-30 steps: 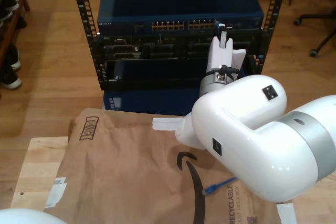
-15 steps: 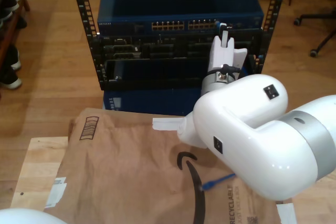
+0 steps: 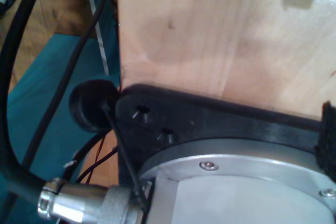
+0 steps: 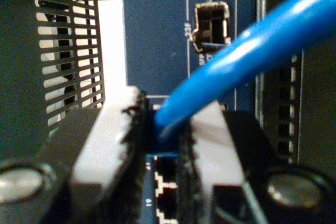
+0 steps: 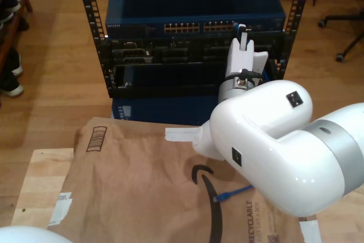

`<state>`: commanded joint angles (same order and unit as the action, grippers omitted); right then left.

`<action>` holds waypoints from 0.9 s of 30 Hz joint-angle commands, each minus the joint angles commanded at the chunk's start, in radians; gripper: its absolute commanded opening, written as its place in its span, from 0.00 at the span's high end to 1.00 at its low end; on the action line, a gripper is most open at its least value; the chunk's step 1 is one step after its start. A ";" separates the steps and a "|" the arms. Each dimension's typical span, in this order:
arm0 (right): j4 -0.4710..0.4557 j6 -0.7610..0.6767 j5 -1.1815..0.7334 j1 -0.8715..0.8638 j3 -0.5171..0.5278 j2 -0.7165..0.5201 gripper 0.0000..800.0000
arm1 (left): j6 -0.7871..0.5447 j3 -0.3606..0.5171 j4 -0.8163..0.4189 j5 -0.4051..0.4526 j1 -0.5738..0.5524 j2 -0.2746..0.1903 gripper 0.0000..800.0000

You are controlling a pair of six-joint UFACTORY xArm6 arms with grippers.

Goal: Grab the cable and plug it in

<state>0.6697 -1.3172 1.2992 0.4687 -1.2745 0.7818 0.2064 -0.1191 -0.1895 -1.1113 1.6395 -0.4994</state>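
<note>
One end of the cable (image 4: 247, 45) sat pinched between the padded fingers (image 4: 107, 145) of our second gripper (image 4: 160, 145), right in front of the port row on the blue switch (image 5: 193, 27). We could not see the plug itself, hidden beyond the pads. Its other end lay loose on the brown paper (image 5: 136, 186) covering the surface, beside the arm. We judged the cable light and limp along its length, stiff only near the plug, so the hold belongs just behind the connector, where it was. The small latch tab looked like the fragile part. Our first gripper's wrist view faced plywood and black wiring, and its fingers were parted. Against the frames from a second before, the free plug (image 5: 218, 199) had slid a little toward the exterior view's left, while the arm had barely shifted.
</note>
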 joint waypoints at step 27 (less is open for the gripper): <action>0.005 0.002 0.014 0.020 0.012 -0.002 1.00 | 0.000 0.000 0.002 0.000 0.000 0.000 0.00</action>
<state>0.6743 -1.3157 1.3130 0.4887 -1.2622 0.7802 0.2064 -0.1191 -0.1880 -1.1113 1.6395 -0.4994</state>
